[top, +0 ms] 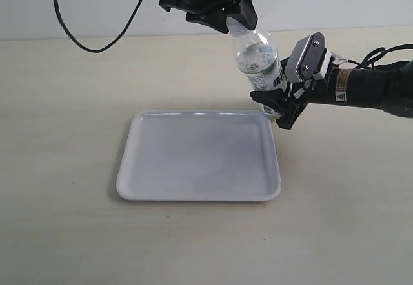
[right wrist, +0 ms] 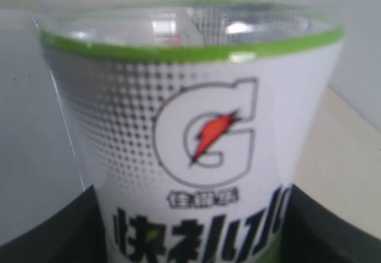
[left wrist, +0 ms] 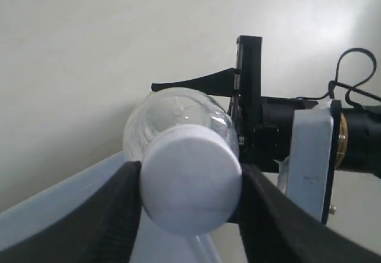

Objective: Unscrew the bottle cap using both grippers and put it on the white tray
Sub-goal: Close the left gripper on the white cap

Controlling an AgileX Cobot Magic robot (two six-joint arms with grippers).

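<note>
The bottle (top: 258,58), clear with a white label, stands tilted just beyond the far right corner of the white tray (top: 200,159). My left gripper (top: 236,20) comes down from above and is shut on the bottle cap (left wrist: 190,179). Its black fingers (left wrist: 110,215) press the cap's sides, and in the exterior view they partly hide the cap. My right gripper (top: 275,103) reaches in from the right and is shut on the bottle's lower body. Its fingers (right wrist: 50,233) flank the label (right wrist: 202,138). The bottle's clear shoulder (left wrist: 178,111) shows behind the cap.
The tray's rim (left wrist: 59,212) lies just beside the bottle, and nothing rests on the tray. A black cable (top: 84,37) hangs at the back left over the pale tabletop (top: 71,111). The right arm's grey-white block (left wrist: 309,156) sits close beside the left fingers.
</note>
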